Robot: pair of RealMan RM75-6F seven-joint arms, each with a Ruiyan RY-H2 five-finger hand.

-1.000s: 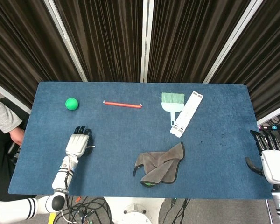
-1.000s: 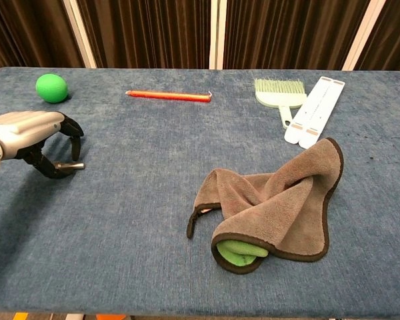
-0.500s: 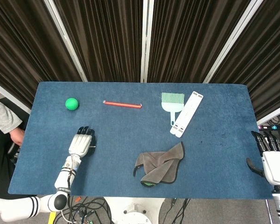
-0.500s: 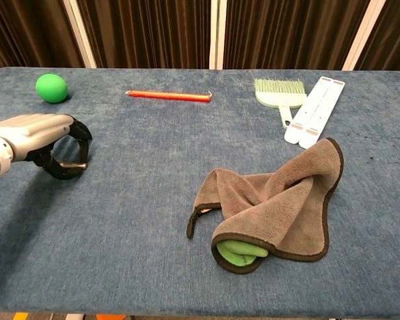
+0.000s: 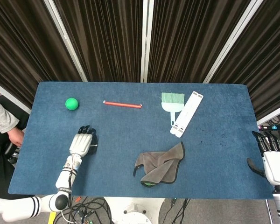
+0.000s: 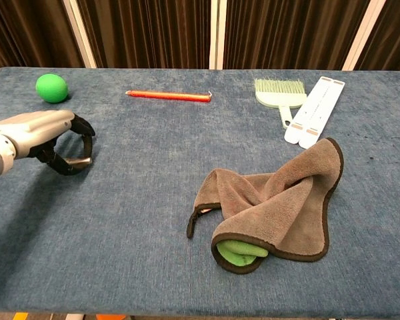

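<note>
Left hand hovers over the table, fingers curled, holding a small, thin silvery object; green ball at its 12 o'clock. Right hand sits at the table's right edge, fingers spread, empty.

left hand holding a small, thin silvery object, fingers curled, low over blue table, green ball nearest, apart

Readable text: you'll find none here.
White folding stand: its orange marks are too small to read.
</note>
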